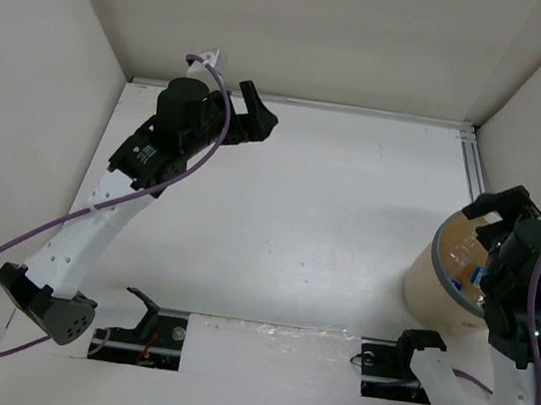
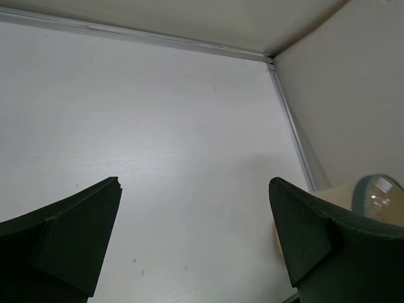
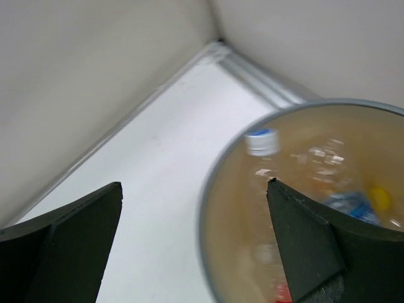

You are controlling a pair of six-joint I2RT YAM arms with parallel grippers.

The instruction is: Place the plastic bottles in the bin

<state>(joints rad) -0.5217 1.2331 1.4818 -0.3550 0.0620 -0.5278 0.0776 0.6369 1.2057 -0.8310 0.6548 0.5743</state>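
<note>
The bin (image 1: 433, 282), a tan cylinder with a pale rim, stands at the table's right edge. My right gripper (image 1: 499, 209) hangs open just above its far rim. In the right wrist view the gripper (image 3: 195, 183) is open over the bin's rim (image 3: 208, 208), with nothing between the fingers. A blurred clear bottle with a white and blue cap (image 3: 261, 142) is inside the bin, along with a blue-labelled bottle (image 3: 347, 205), a yellow cap (image 3: 379, 197) and a bit of red (image 3: 282, 291). My left gripper (image 1: 260, 119) is open and empty near the back, just left of centre, over bare table (image 2: 194, 181).
White walls close the table on the left, back and right, with a metal rail (image 1: 476, 171) along the right edge. The left wrist view shows the bin (image 2: 379, 192) far off to the right. Two black brackets (image 1: 144, 311) (image 1: 412, 345) sit at the near edge.
</note>
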